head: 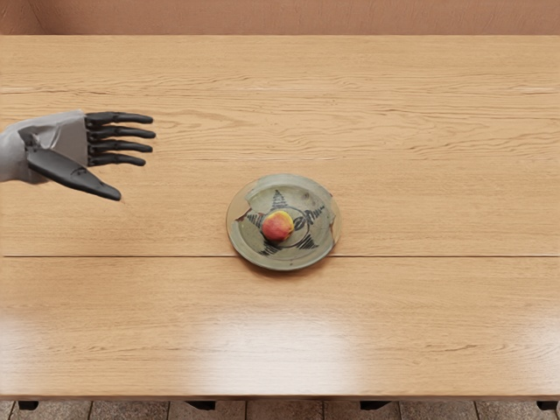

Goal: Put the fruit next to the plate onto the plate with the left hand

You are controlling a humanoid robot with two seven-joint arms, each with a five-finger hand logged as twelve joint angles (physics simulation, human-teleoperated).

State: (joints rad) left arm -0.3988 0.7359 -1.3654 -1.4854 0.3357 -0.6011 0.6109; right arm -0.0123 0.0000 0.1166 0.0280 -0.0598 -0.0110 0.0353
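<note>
Fruit (278, 225) on plate (283, 221)
Left hand (83, 149) hovers by the bench's (437, 131) left edge, fingers (122, 133) spread and empty, well apart from it.

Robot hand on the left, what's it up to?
The grey-and-black left robot hand is open over the light wooden table, holding nothing. The small red-and-yellow round fruit sits in the middle of the round greenish patterned plate, apart from the robot hand. The right arm is out of view.
</note>
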